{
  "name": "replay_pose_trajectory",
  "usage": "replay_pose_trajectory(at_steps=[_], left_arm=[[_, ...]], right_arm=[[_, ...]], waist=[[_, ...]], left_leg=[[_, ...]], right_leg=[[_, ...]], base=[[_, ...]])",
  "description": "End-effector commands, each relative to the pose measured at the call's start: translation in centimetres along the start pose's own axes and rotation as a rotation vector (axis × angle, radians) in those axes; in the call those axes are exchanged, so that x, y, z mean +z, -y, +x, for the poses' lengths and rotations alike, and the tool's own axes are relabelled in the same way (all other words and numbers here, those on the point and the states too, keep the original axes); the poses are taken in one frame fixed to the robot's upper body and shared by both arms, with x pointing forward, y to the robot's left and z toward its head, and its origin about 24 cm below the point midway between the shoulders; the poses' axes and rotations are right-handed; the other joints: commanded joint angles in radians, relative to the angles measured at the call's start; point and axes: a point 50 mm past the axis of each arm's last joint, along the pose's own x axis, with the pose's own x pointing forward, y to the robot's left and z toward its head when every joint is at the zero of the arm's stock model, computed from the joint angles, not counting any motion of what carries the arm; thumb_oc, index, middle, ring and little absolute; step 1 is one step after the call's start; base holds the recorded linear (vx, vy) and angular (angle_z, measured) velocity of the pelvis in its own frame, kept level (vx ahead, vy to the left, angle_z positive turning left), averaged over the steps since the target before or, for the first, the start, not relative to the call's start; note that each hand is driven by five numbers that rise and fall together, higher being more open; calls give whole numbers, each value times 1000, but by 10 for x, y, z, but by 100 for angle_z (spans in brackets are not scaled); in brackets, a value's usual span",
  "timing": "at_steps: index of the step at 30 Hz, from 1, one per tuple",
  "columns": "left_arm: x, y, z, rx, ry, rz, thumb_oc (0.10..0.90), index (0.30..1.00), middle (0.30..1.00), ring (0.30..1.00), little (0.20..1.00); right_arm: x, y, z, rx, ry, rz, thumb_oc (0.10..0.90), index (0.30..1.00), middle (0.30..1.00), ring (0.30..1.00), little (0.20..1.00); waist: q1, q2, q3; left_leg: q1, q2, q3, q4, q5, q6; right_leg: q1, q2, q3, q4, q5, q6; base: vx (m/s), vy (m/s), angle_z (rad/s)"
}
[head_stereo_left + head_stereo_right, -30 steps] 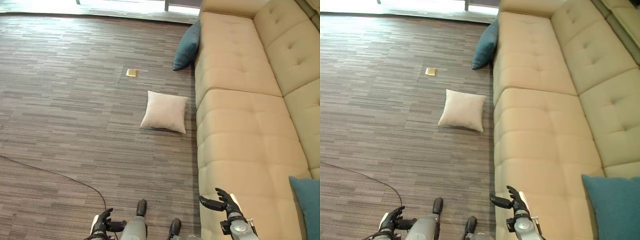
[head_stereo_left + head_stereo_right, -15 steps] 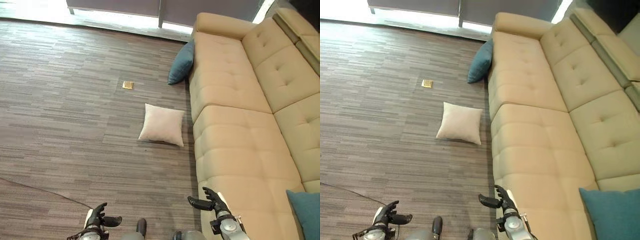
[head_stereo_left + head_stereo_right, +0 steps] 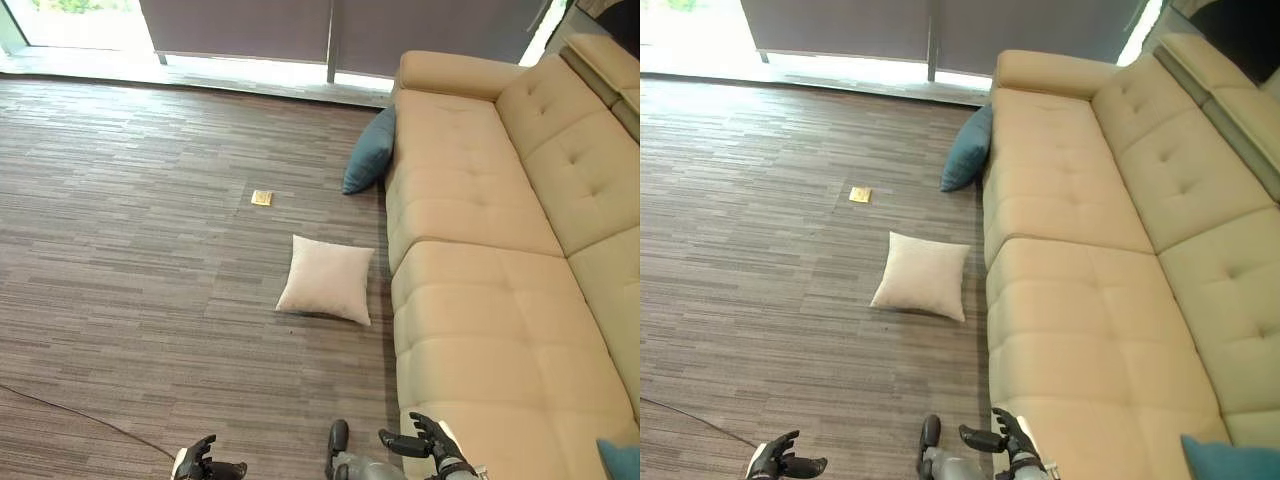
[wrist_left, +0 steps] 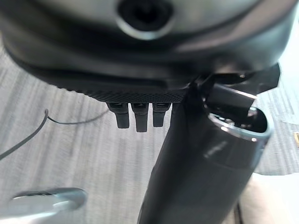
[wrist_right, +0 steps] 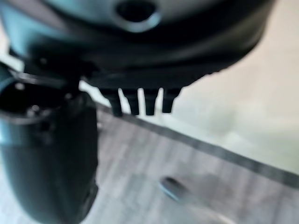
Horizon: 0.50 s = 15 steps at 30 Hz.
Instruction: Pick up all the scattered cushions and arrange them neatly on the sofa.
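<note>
Striped floor (image 3: 150, 250), beige cushion (image 3: 327, 279), sofa (image 3: 480, 300)

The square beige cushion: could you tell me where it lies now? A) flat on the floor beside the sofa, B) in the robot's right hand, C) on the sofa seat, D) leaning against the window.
A: the square beige cushion lies flat on the striped grey floor, just clear of the tan sofa.

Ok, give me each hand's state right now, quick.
Left hand: open, fingers relaxed, holding nothing, well above the floor.
Right hand: open, holding nothing, at the front edge of the beige tufted sofa.
</note>
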Motion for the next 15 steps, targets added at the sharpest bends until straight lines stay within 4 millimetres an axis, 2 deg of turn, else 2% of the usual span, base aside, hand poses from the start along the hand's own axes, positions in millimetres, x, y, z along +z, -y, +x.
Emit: replay_pose_trajectory(at_steps=[1, 2, 3, 4, 5, 6, 7, 10, 11, 15], left_arm=[[28, -13, 4, 27, 120, -12, 800, 900, 900, 900, 900], [28, -12, 4, 23, 116, -6, 800, 900, 900, 900, 900], [28, -12, 4, 23, 116, -6, 800, 900, 900, 900, 900], [25, -12, 4, 18, 107, 5, 800, 900, 900, 900, 900], [25, -12, 4, 18, 106, 5, 800, 900, 900, 900, 900], [25, -10, 4, 13, 100, 14, 800, 900, 900, 900, 900], [25, -10, 4, 13, 100, 14, 800, 900, 900, 900, 900], [25, -10, 5, 13, 100, 24, 800, 900, 900, 900, 900], [25, -11, 5, 16, 100, 17, 800, 900, 900, 900, 900], [14, -11, 3, 20, 59, 16, 800, 900, 900, 900, 900]], right_arm=[[35, 22, 6, -63, 159, -8, 800, 900, 900, 900, 900], [35, 24, 6, -68, 157, -8, 800, 900, 900, 900, 900], [35, 24, 6, -68, 157, -8, 800, 900, 900, 900, 900], [34, 26, 6, -75, 156, -11, 800, 900, 900, 900, 900], [34, 26, 6, -75, 156, -11, 800, 900, 900, 900, 900], [31, 28, 6, -83, 147, -15, 800, 900, 900, 900, 900], [31, 28, 6, -83, 147, -16, 800, 900, 900, 900, 900], [28, 29, 6, -93, 128, -21, 800, 900, 900, 900, 900], [28, 29, 6, -92, 127, -22, 800, 900, 900, 900, 900], [24, 22, 5, -76, 118, -35, 800, 900, 900, 900, 900]], waist=[[-9, -18, 37], [2, -29, 41], [3, -29, 41], [4, -34, 35], [5, -34, 36], [5, -29, 30], [5, -30, 30], [29, -6, 36], [37, -4, 39], [44, -9, 15]], left_leg=[[31, 20, 41, -118, 81, 48], [-10, 31, 70, -156, 40, 67], [-10, 32, 70, -156, 40, 67], [-20, 27, 68, -247, 5, 74], [-16, 26, 69, -249, 5, 74], [-45, 29, 72, -358, 42, 65], [-42, 28, 72, -361, 43, 65], [-99, 27, 52, -532, 185, 43], [-111, 19, 41, -533, 198, 39], [-71, 11, 24, -555, 183, 53]], right_leg=[[61, -31, 1, 49, -140, 124], [86, -34, 4, 42, -156, 125], [86, -34, 4, 42, -156, 125], [102, -35, 9, 31, -169, 134], [104, -35, 9, 31, -170, 135], [124, -31, 9, 16, -183, 140], [126, -32, 9, 16, -183, 140], [184, 3, 31, 3, -217, 139], [195, 7, 41, 7, -223, 139], [216, -1, 53, 21, -242, 151]], base=[[181, -40, -40], [183, -41, -18], [270, 0, -12], [141, 18, 1], [277, 58, 3], [140, 40, 3], [218, 67, 9], [260, 99, -1], [330, 164, -3], [245, 143, -37]])
